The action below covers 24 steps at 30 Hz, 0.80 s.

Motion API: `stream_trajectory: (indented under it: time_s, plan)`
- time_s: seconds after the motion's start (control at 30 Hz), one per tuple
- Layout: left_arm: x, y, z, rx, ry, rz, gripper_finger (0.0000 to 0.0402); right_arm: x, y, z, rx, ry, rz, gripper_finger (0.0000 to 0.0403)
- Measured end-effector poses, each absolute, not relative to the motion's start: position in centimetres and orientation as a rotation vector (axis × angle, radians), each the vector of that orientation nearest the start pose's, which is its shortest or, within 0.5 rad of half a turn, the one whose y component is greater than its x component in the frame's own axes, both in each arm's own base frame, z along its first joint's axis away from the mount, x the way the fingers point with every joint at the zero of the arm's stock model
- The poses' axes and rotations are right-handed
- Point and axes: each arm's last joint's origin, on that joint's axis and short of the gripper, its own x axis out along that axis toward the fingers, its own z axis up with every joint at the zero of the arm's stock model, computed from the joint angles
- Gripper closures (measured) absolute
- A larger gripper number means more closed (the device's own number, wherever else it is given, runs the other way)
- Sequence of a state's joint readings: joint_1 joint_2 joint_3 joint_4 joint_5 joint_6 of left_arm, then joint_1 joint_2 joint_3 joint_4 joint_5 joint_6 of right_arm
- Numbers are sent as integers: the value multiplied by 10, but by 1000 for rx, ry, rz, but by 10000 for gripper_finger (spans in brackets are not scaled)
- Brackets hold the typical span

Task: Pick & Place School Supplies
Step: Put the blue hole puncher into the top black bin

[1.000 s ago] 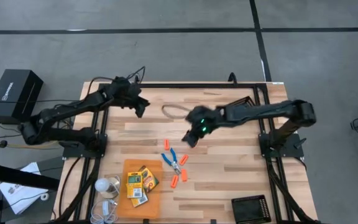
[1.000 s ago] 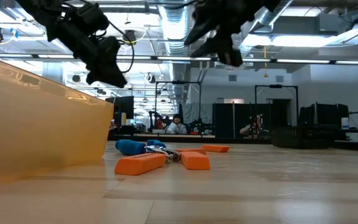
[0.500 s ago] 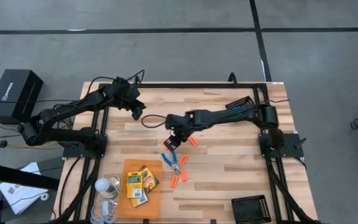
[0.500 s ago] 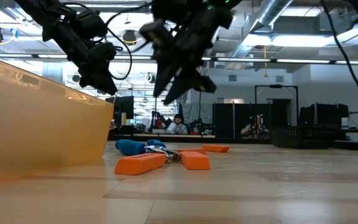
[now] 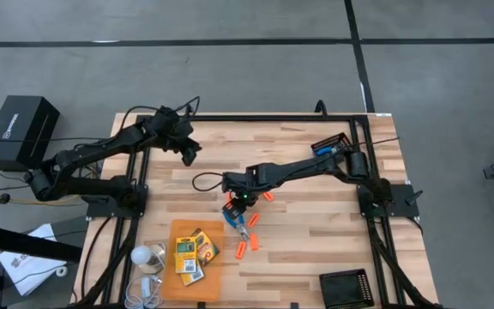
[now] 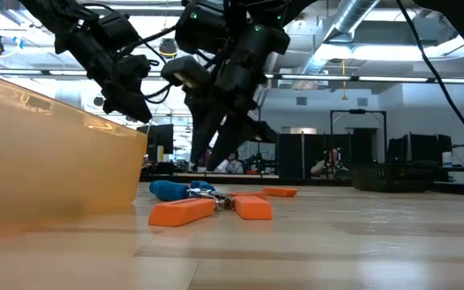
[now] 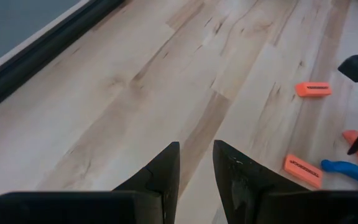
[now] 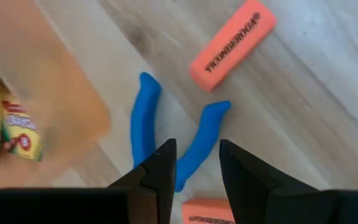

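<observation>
The right gripper (image 5: 237, 206) has swept in from mid-bench and now hovers, fingers spread, over the blue-handled tool (image 8: 166, 134). A pickup looks imminent. The left gripper (image 5: 189, 155) waits near the far edge, slightly parted.

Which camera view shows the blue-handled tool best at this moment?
The right wrist view: both handles of the blue-handled tool show large, beyond the right gripper. The high view shows it small, the low view only partly, and the left wrist view one handle.

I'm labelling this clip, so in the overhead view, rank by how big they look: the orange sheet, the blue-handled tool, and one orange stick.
1. Orange sheet, plainly largest.
2. Blue-handled tool, beneath the right gripper.
3. Orange stick, smallest, though not far off the tool.
</observation>
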<state>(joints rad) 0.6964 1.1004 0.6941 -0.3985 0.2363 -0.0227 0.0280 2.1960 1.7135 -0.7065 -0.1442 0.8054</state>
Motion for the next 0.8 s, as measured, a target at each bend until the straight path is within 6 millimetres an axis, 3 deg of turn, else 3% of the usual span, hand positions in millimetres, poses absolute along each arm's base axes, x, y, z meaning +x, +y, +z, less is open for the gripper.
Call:
stream_trajectory:
  time_s: [0.27,0.5,0.8]
  plan:
    - [170,133,228,-390,724,439,310,457,20,166,768,1170,-340,289]
    - [169,133,227,-391,726,439,310,465,25,143,785,1171,-348,289]
    - [169,132,227,-392,728,438,310,463,20,138,778,1202,-348,289]
